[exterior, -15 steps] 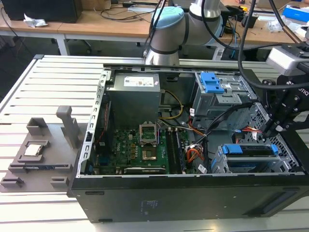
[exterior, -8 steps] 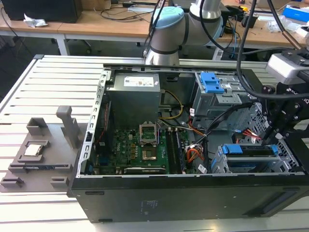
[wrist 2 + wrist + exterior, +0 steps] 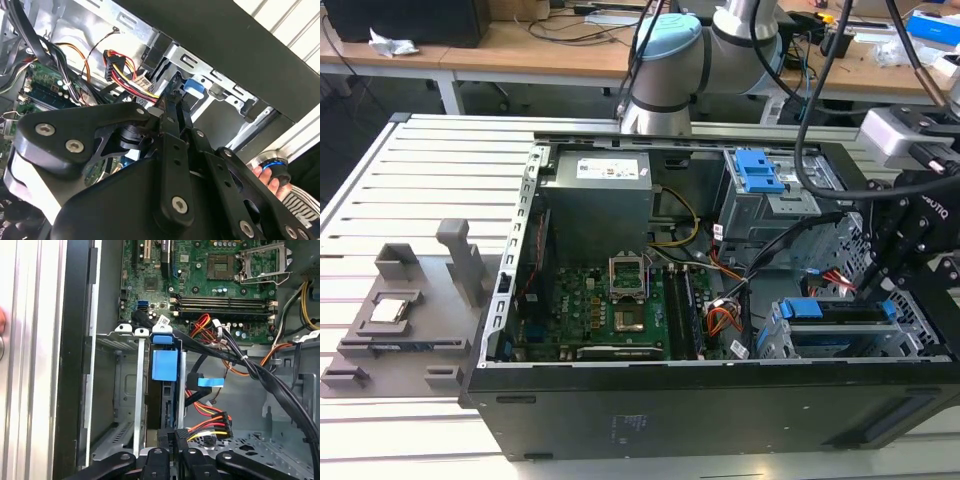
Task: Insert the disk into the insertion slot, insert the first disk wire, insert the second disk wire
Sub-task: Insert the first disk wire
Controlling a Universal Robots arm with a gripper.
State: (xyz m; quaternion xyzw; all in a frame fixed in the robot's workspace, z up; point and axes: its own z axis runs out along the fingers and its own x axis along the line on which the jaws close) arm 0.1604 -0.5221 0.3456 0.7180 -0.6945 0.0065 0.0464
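The disk [image 3: 840, 325], in its blue carrier, lies inside the insertion slot [image 3: 775, 340] at the case's corner on the exterior view's right. Its blue handle [image 3: 164, 365] stands between the cage rails [image 3: 140, 390]. My gripper [image 3: 870, 288] reaches down at the disk's end. In both wrist views its fingers stand close together [image 3: 175, 434] on the black plug of a red, yellow and black disk wire [image 3: 210, 429]. That bundle [image 3: 125, 70] runs straight into my gripper's tip [image 3: 170, 97]. A second black cable with a blue tag [image 3: 210, 382] hangs loose beside the cage.
A taller cage with a blue latch [image 3: 760, 170] stands behind the slot. The motherboard [image 3: 620, 310] and power supply [image 3: 595, 200] take up the case's left half in the exterior view. Thick black cables [image 3: 270, 385] cross near the cage. A hand [image 3: 267, 175] rests outside the case wall. A grey fixture [image 3: 400, 320] lies on the table.
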